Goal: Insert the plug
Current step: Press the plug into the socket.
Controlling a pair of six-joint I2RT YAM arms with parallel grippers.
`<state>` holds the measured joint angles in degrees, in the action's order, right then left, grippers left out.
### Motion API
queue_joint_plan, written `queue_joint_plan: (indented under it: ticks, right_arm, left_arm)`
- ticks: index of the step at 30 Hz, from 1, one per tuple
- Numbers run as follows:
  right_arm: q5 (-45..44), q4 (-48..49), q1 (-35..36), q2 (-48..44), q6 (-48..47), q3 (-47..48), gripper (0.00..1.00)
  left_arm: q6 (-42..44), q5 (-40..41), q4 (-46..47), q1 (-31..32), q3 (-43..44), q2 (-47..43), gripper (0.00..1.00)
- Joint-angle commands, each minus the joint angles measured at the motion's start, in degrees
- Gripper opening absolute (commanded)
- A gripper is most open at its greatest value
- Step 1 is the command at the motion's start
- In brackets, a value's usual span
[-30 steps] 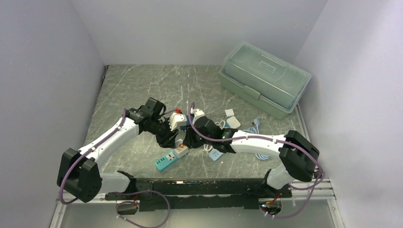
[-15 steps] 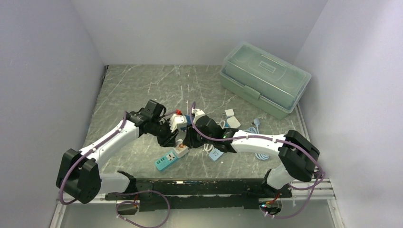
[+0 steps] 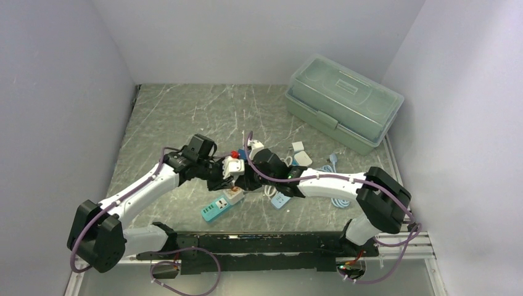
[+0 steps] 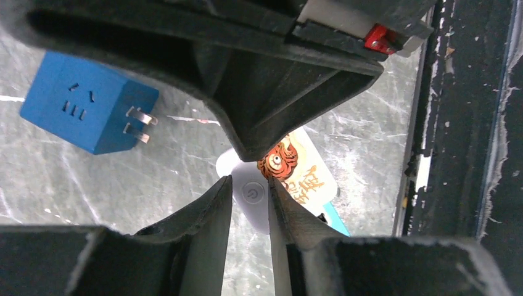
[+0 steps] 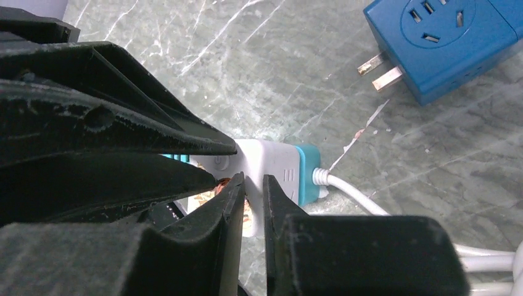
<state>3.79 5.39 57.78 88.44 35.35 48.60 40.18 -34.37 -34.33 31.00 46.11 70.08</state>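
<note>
Change: the left arm has swung in toward the right one, and both sets of fingers have drawn closer together over the last second.
Left gripper: fingers a narrow slit apart, nothing between them; it hangs over the white end of the power strip.
Right gripper: likewise nearly together and empty, just beside the left gripper above the same end.
Plug: the blue cube adapter lies on the table, prongs bare and pointing toward the strip, near it but apart, held by neither arm.
Meaning: the closing caught nothing, so insertion looks not yet begun.
Hidden: in the top view the arms cover the fingertips and most of the plug; the wrist views do not show the strip's sockets; whether either finger touches the strip cannot be told.
</note>
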Motion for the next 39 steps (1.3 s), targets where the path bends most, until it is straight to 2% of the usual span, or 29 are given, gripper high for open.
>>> queue_joint_plan:
  ticks: [1,14,25,34,39]
  right_arm:
    - [-0.71,-10.08,-0.03,4.23,-3.44,-3.96,0.17]
    - [-1.19,-9.9,0.8,-0.9,-0.67,-12.67,0.14]
    - [0.35,-11.86,1.02,3.37,-3.55,-7.02,0.12]
    - [0.51,-14.19,2.01,0.47,-2.84,-10.22,0.11]
    - [-0.63,-15.2,4.49,2.29,-2.18,-11.07,0.11]
  left_arm:
    - [7.35,10.0,-6.68,0.77,-6.12,3.16,0.33]
    - [10.79,10.9,-7.67,3.49,-7.98,3.79,0.29]
    - [11.19,11.86,-10.93,3.95,-10.94,1.02,0.25]
    - [9.92,9.34,-13.26,4.02,-8.7,1.06,0.24]
    - [10.53,9.87,-13.46,4.24,-9.94,1.04,0.21]
